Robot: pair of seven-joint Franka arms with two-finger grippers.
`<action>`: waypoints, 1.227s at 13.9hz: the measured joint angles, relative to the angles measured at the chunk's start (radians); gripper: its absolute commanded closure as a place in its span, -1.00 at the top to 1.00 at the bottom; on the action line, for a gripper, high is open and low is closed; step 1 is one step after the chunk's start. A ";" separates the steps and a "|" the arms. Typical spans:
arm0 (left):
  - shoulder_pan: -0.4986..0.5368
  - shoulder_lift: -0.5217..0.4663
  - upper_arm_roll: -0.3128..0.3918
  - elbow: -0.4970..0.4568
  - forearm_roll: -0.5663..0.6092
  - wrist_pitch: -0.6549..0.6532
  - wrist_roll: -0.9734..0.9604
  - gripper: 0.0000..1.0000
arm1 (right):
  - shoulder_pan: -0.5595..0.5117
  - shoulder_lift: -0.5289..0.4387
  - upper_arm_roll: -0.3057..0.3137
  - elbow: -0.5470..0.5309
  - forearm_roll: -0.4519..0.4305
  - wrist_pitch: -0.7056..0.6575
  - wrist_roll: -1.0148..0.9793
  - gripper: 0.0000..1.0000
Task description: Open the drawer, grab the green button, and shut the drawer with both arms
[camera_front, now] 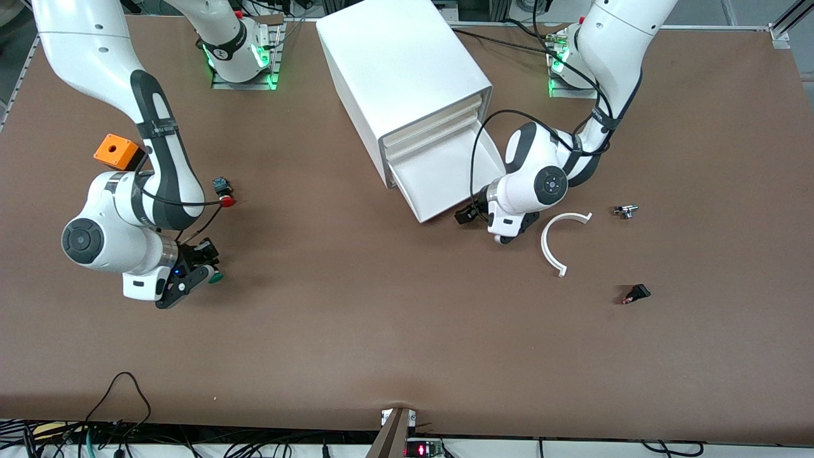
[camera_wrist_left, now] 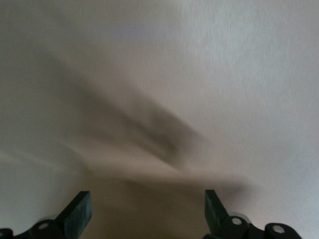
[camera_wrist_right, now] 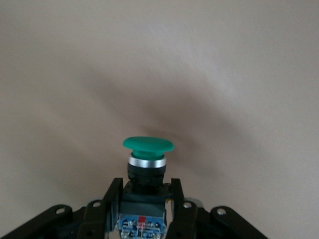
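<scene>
The big white cabinet (camera_front: 400, 70) stands at the middle of the table, and its lowest drawer (camera_front: 445, 181) is pulled out and looks empty. My left gripper (camera_front: 469, 214) is at the middle of the drawer's front edge. In the left wrist view it (camera_wrist_left: 147, 199) is open, its fingers wide apart before a blurred white surface. My right gripper (camera_front: 202, 270) is low over the table toward the right arm's end, shut on the green-capped button (camera_front: 216, 277). In the right wrist view the button (camera_wrist_right: 147, 149) stands between the fingers (camera_wrist_right: 112, 196), cap pointing away.
An orange box (camera_front: 116, 151) and a red-capped button (camera_front: 224, 193) lie near the right arm. A white curved piece (camera_front: 581, 218), a small metal part (camera_front: 626, 210) and a small black part (camera_front: 636, 294) lie toward the left arm's end.
</scene>
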State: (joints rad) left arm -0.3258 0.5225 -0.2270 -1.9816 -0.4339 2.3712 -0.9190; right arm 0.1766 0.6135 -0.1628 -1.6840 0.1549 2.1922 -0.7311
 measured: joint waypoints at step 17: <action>-0.157 -0.020 -0.081 0.001 0.002 -0.005 -0.231 1.00 | 0.003 -0.086 0.007 -0.156 0.005 0.163 0.077 0.98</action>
State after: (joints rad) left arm -0.4827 0.5020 -0.3082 -1.9807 -0.4315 2.3665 -1.1496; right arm 0.1796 0.5274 -0.1558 -1.8402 0.1597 2.3555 -0.6539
